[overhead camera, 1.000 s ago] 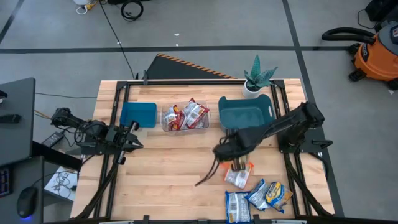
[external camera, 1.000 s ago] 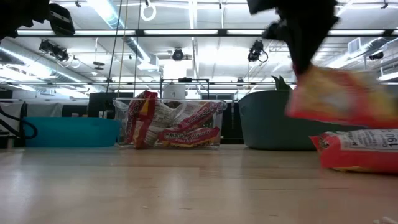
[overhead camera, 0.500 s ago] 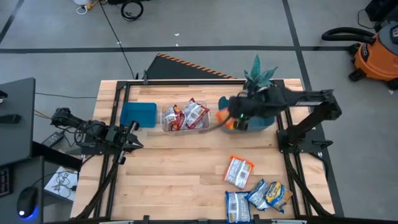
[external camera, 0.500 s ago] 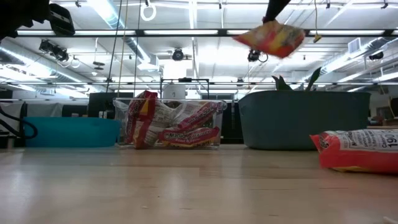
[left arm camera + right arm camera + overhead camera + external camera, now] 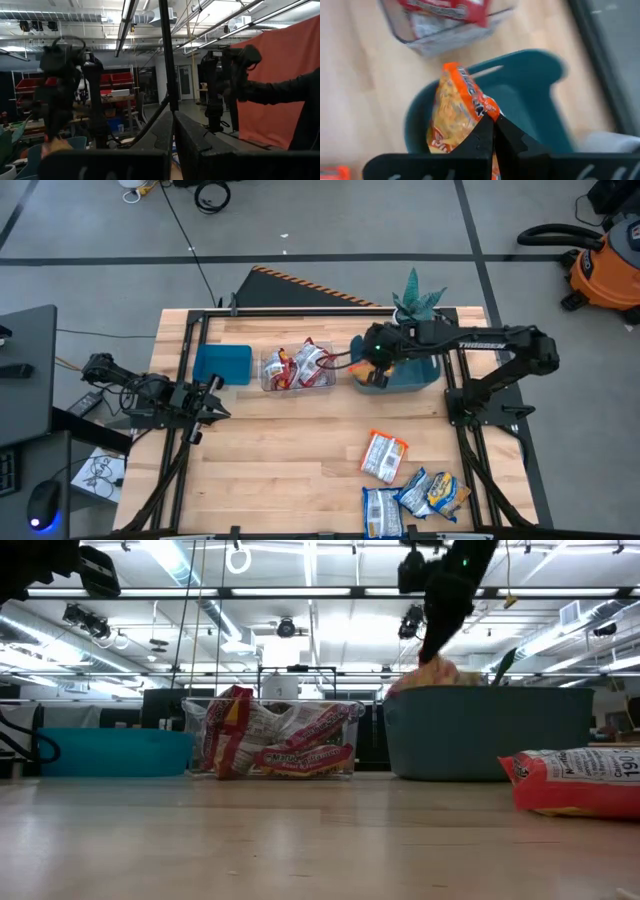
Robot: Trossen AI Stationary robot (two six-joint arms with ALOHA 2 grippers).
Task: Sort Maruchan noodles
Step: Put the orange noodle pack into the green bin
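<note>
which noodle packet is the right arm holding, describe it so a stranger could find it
Find the potted plant at the table's far edge; beside it sits the dark teal bin. The orange packet hangs over that bin, pinched in the right gripper and its shut fingers. It alone is off the table.

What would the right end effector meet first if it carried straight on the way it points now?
Probably the dark teal bin. The right end effector, shut on an orange noodle packet, points down into it; depth is unclear.

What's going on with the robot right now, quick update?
Right hand shut on orange noodle packet, over teal bin. Left hand shut, idle at table's left edge. Nothing in the way.
</note>
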